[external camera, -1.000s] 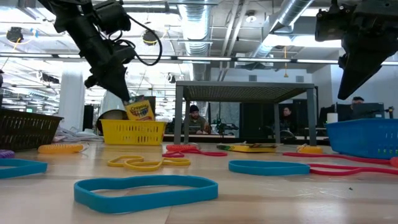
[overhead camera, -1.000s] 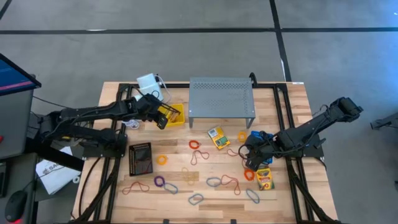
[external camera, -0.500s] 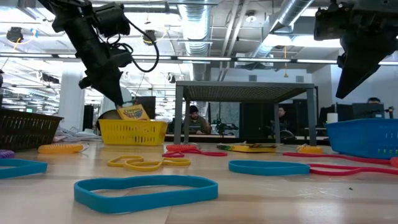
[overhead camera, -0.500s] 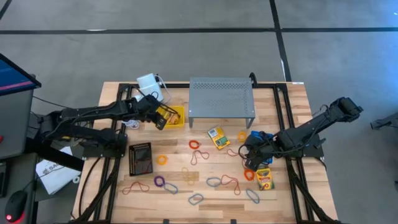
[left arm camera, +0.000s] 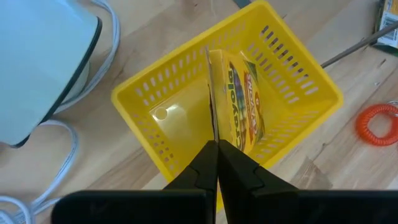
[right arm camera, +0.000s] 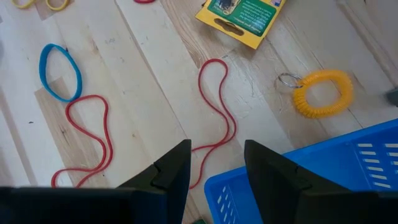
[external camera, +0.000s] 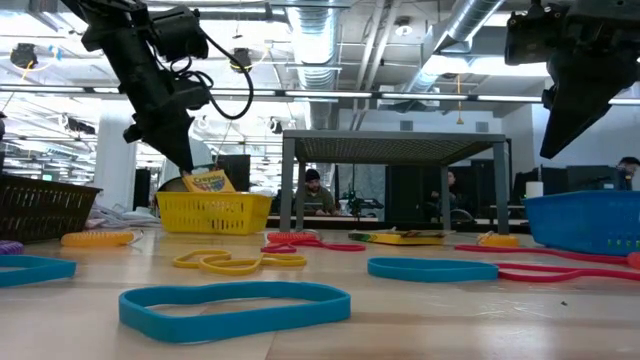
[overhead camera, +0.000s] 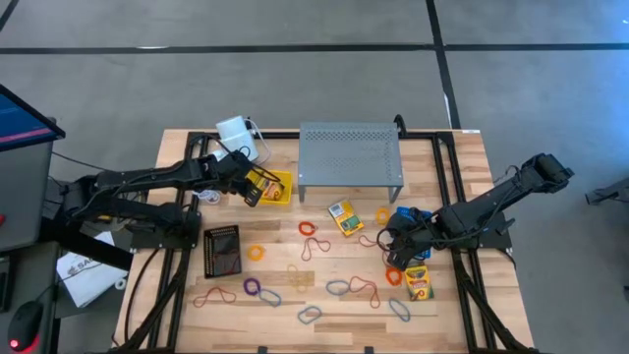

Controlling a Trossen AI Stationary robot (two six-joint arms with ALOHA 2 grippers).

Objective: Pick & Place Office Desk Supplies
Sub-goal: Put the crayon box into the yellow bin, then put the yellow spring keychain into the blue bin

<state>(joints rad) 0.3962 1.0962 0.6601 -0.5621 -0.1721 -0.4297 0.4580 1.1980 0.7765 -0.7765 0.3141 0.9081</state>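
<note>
Left gripper (left arm camera: 216, 144) pinched on crayon box (left arm camera: 239, 102), box standing inside yellow basket (left arm camera: 298, 74) at table's far left, clear of basket walls. Right gripper (right arm camera: 214, 158) spread apart, empty, above blue basket (right arm camera: 323, 180) rim, right side.

Grey perforated shelf (overhead camera: 350, 159) at desk's (overhead camera: 177, 305) twelve o'clock. White cylinder (overhead camera: 236, 133) with cord at eleven. Yellow basket (overhead camera: 280, 192) beside shelf, dark basket (overhead camera: 222, 251) at nine, blue basket (overhead camera: 406, 217) at three.
</note>
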